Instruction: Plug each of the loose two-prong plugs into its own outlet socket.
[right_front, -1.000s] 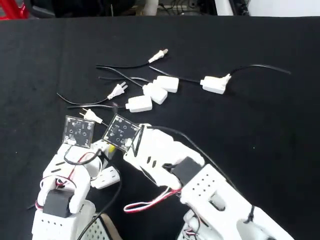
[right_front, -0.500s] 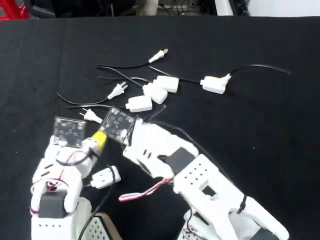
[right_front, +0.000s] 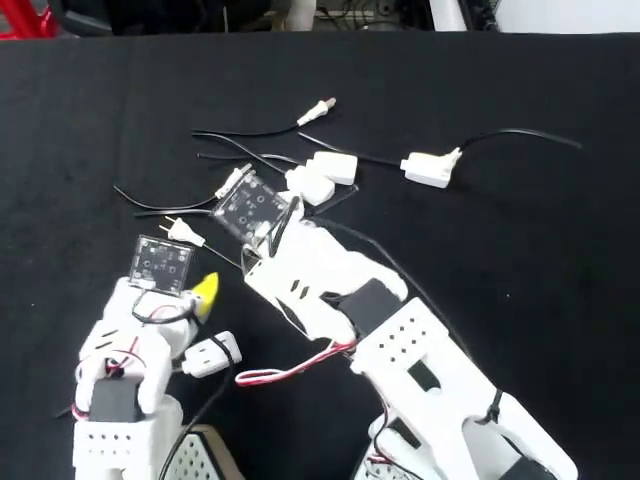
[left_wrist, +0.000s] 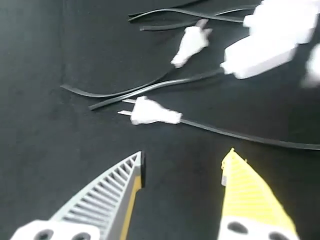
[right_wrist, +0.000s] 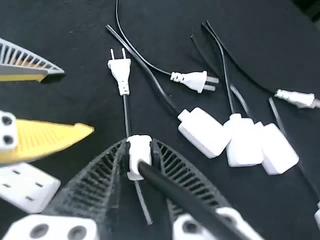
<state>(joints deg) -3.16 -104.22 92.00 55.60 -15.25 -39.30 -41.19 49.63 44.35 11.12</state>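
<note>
Black table (right_front: 545, 240), corded plugs (right_front: 182, 232), outlet sockets (right_front: 428, 168)

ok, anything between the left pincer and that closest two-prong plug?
Nothing visible. The left pincer is open, and only bare black table lies between its tips and the two-prong plug. The plug's own cord runs off ahead of the yellow finger.

Blurred, edge-cut sockets (left_wrist: 260, 50), perhaps three
</note>
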